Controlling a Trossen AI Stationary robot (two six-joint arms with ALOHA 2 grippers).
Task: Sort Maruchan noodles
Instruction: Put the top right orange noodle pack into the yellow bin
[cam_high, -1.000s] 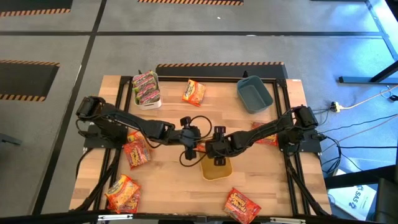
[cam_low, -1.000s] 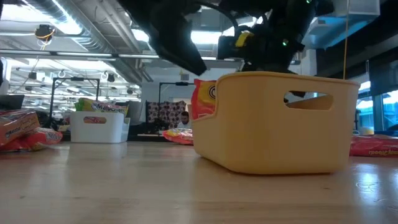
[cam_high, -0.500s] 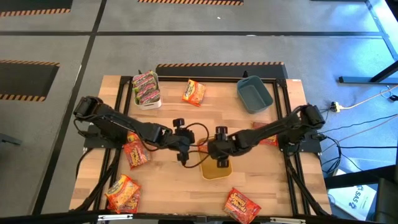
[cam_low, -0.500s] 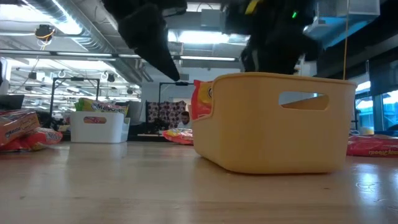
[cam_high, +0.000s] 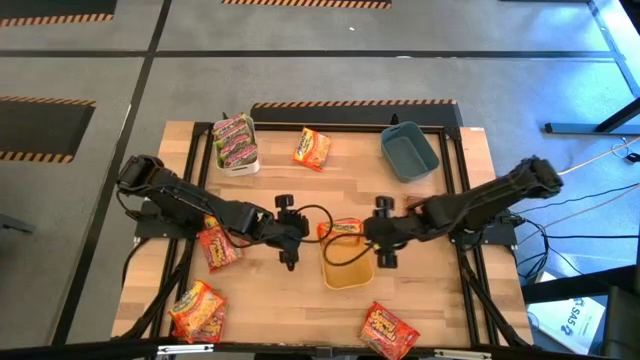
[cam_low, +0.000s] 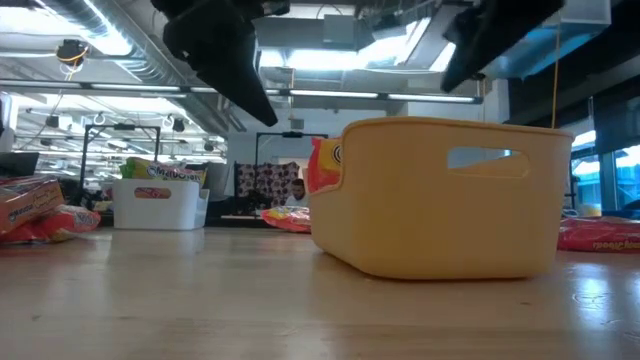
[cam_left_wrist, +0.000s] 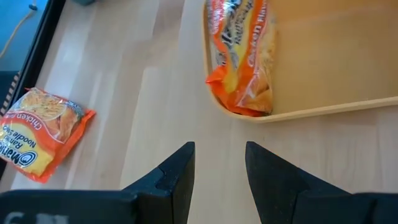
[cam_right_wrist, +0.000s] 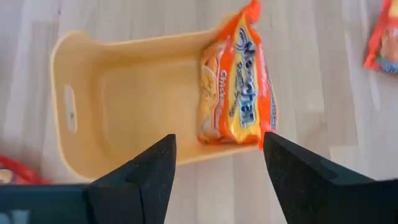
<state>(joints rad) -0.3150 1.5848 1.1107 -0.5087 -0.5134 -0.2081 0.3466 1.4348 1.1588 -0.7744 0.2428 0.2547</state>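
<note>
An orange-yellow crinkly plastic Maruchan noodle packet (cam_high: 345, 229) is seen propped on the far rim of the yellow rectangular plastic bin (cam_high: 347, 273), leaning into it.

The left gripper (cam_high: 288, 247) is held just beside the yellow bin's left side, its fingers (cam_left_wrist: 177, 171) slightly apart and empty; the right gripper (cam_high: 383, 245) is held at the bin's right side, its fingers (cam_right_wrist: 155, 168) spread wide and empty. Green-pink packets (cam_high: 235, 140) are stacked in the white rectangular bin (cam_high: 240, 163), far-left of the yellow bin. A second orange-yellow packet (cam_high: 312, 148) lies beyond the yellow bin, beside the blue rectangular bin (cam_high: 409, 152). Red packets (cam_high: 218, 245) are scattered left of the yellow bin, with another (cam_high: 387, 331) at its near right.
</note>
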